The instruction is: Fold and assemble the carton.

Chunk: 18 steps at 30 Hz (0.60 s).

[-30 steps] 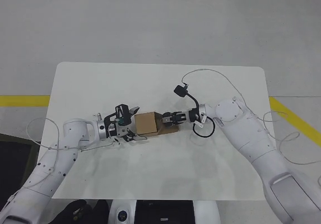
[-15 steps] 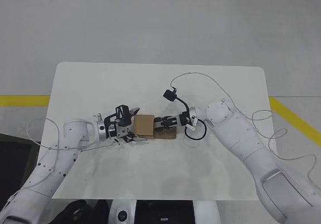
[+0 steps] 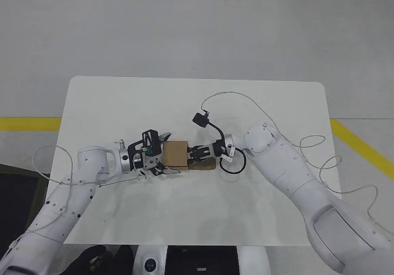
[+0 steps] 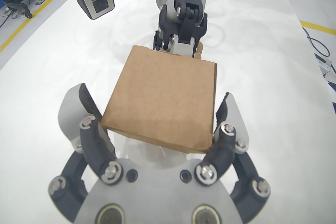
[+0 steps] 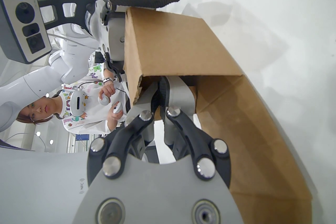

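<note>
Carton (image 3: 177,152) lay on its side on the table (image 3: 265,103), tube squared up. L gripper (image 4: 155,92) was open around one end of the carton, a pad beside each side wall. R gripper (image 5: 164,93) sat at the carton's opposite, open end, fingers together & poked inside. Step looked like tucking an end flap. L needed a firm hold w/o crushing the carton, and R a slow, straight push along its axis.
</note>
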Available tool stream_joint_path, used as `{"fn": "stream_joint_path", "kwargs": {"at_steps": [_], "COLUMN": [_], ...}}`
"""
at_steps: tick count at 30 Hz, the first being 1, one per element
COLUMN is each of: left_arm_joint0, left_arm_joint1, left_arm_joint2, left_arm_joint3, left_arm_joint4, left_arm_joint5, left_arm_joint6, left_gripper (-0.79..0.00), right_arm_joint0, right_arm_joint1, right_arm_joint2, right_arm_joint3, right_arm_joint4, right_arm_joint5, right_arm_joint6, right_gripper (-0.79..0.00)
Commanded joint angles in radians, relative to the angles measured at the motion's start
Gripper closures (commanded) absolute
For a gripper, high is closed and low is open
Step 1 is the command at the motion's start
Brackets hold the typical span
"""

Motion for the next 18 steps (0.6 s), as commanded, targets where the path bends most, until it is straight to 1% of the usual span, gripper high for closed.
{"fn": "stream_joint_path", "kwargs": {"at_steps": [1,5,9,18], "left_arm_joint0": [0.002,0.004,0.007,0.011], "left_arm_joint1": [0.000,0.000,0.001,0.001], "left_arm_joint2": [0.000,0.000,-0.002,-0.008], "left_arm_joint3": [-0.001,-0.005,-0.006,-0.012], "left_arm_joint4": [-0.001,-0.001,-0.001,-0.009], "left_arm_joint5": [-0.001,-0.002,-0.002,0.002], "left_arm_joint6": [-0.001,-0.004,-0.007,-0.012], "left_gripper": [-0.785,-0.785,-0.785,-0.785], "right_arm_joint0": [0.003,0.009,0.020,0.014], "right_arm_joint1": [-0.004,-0.008,-0.001,0.047], "right_arm_joint2": [-0.002,0.002,0.023,0.103], "right_arm_joint3": [0.008,0.029,0.049,0.041], "right_arm_joint4": [0.001,0.005,0.002,-0.003], "right_arm_joint5": [-0.004,-0.012,-0.013,0.014], "right_arm_joint6": [0.001,0.006,0.022,0.076], "right_gripper": [0.000,0.000,0.000,0.000]}}
